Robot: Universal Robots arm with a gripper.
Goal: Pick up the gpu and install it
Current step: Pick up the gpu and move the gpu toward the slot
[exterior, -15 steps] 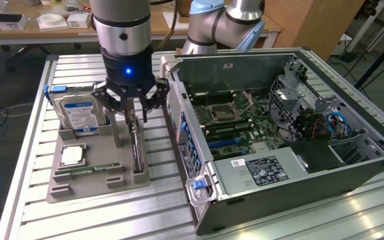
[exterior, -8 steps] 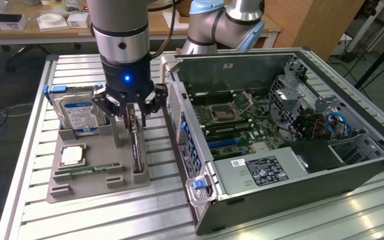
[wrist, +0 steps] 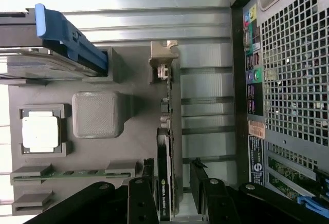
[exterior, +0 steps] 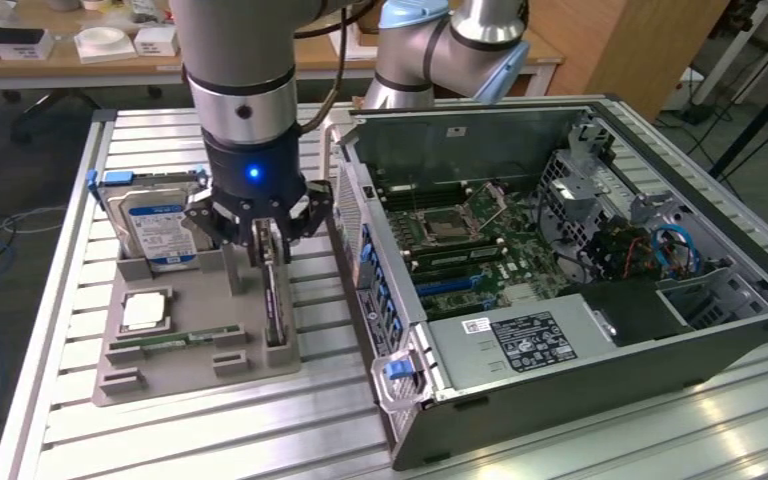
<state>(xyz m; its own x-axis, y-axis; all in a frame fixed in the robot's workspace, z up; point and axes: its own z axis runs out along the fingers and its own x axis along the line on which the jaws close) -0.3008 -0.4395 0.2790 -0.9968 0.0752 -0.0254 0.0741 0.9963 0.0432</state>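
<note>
The arm hangs straight down at left centre of the exterior view, with the gripper [exterior: 268, 243] [wrist: 172, 182] pointing at the grey holder tray [exterior: 171, 378]. Its jaws are narrowly apart, one on each side of the gpu [exterior: 275, 300] [wrist: 163, 196]. The card stands on edge in the tray's slot, beside the open computer case [exterior: 704, 335].

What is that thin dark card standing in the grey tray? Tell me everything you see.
The gpu is a thin, dark, flat card with a metal bracket at one end. It stands on its long edge in a slot of the grey tray, near the open computer case. The open gripper straddles it, with a gap on one side.
</note>
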